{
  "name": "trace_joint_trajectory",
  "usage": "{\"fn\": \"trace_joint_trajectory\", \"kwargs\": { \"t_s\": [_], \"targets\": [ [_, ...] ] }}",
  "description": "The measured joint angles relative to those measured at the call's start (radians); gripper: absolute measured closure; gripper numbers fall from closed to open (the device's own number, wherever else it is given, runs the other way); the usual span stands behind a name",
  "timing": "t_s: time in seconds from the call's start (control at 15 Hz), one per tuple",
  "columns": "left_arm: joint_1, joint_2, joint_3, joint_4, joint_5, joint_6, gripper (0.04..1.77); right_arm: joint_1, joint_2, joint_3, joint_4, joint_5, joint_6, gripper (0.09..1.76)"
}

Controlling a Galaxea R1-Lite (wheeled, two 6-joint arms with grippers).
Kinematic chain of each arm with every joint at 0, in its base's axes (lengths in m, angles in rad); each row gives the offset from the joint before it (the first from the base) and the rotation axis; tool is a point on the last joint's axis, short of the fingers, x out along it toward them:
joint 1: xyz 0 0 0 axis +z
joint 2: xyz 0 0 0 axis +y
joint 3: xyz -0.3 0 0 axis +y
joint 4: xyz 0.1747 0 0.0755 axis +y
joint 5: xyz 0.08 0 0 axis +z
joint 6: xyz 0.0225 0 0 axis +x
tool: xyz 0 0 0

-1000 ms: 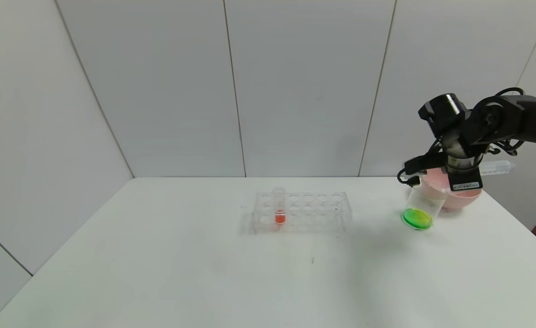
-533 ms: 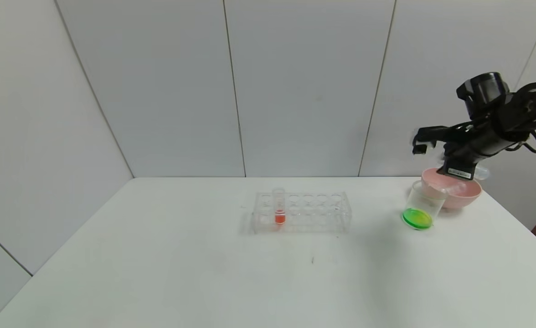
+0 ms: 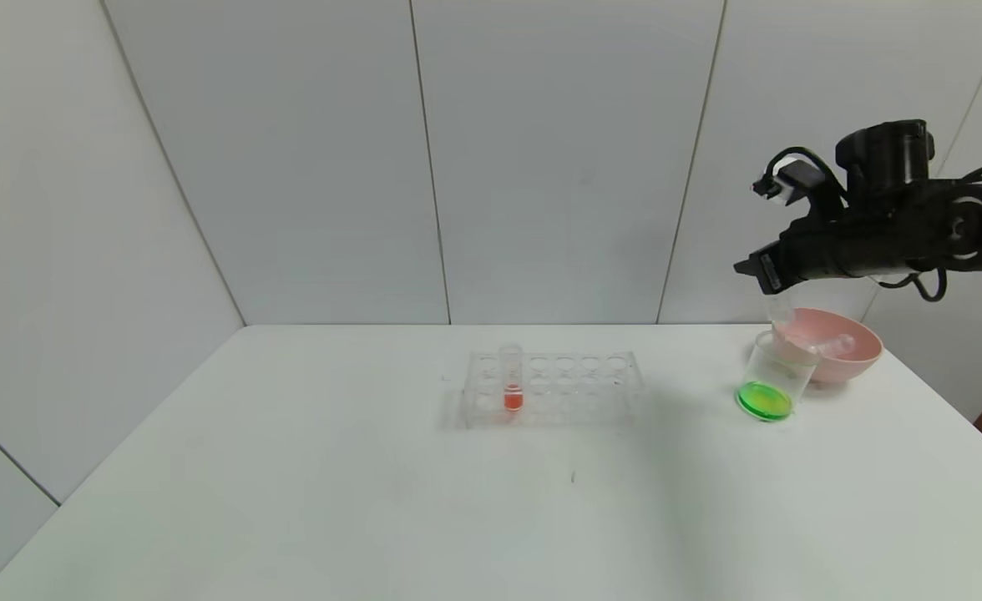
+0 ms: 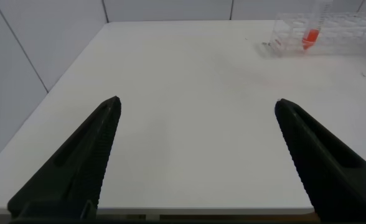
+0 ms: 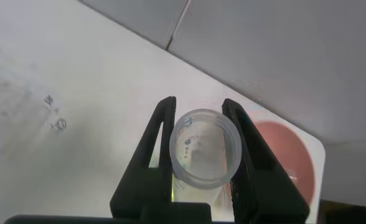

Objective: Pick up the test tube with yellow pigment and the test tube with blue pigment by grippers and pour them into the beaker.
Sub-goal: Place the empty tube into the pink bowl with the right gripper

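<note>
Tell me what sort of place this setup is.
Probably a lab-style test bench for a robot: a clear tube rack holding a tube of orange-red liquid, a beaker of green liquid beside a pink bowl, all on a plain white table with bare panel walls.

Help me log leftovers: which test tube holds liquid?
The upright tube in the rack, holding orange-red liquid. The held tube in the right gripper and the lying tube in the pink bowl look empty.

left claw [image 4: 195,155] bases cropped, held tube [image 5: 205,149] lower end hidden
</note>
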Motion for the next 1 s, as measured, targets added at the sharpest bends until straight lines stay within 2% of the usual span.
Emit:
{"fn": "trace_joint_trajectory", "kwargs": {
  "t_s": [0.13,0.27,0.4,0.6,0.87,1.0],
  "targets": [
    [0.0,0.0,0.0,0.0,0.0,0.0,0.05,0.012,-0.038,0.131,-0.166,0.002,0.076,1.27],
    [0.0,0.0,0.0,0.0,0.0,0.0,0.05,0.018,-0.092,0.258,-0.302,0.001,0.204,1.27],
    [0.0,0.0,0.0,0.0,0.0,0.0,0.05,0.021,-0.151,0.37,-0.4,0.0,0.295,1.27],
    [0.0,0.0,0.0,0.0,0.0,0.0,0.05,0.007,-0.232,0.56,-0.564,-0.002,0.343,1.27],
    [0.0,0.0,0.0,0.0,0.0,0.0,0.05,-0.035,-0.306,0.82,-0.883,-0.013,0.359,1.27],
    [0.0,0.0,0.0,0.0,0.0,0.0,0.05,-0.088,-0.31,0.868,-0.919,-0.04,0.36,1.27]
  ]
}}
